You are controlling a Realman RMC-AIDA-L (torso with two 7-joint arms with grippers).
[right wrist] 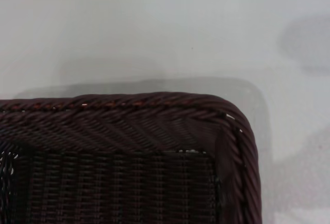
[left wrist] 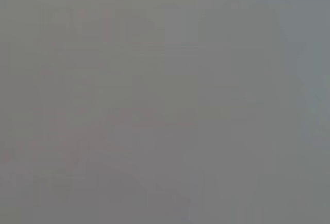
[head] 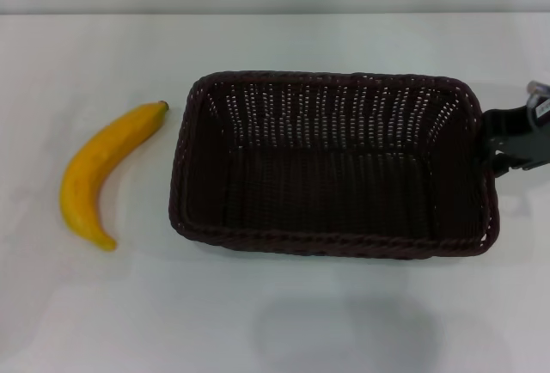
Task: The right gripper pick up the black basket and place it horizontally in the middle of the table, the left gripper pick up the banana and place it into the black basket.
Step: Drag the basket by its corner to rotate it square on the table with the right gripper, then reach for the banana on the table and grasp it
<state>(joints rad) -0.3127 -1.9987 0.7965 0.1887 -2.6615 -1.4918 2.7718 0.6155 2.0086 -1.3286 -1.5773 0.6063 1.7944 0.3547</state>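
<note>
Wicker, woven dark brown-black with a braided rim and open-weave sides, forms the black basket (head: 331,167) we see lying lengthwise mid-table (head: 275,321). Our right gripper (head: 514,139) sits at its right end; whether it grips we cannot tell. Well left of the basket lies the banana (head: 103,171), curved, yellow-orange, dark-tipped.

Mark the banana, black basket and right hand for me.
banana (head: 96,167): head view, middle of its curved body.
black basket (head: 331,77): head view, far braided rim.
right hand (head: 516,141): head view, black body at the basket's right end; fingers not visible.
</note>
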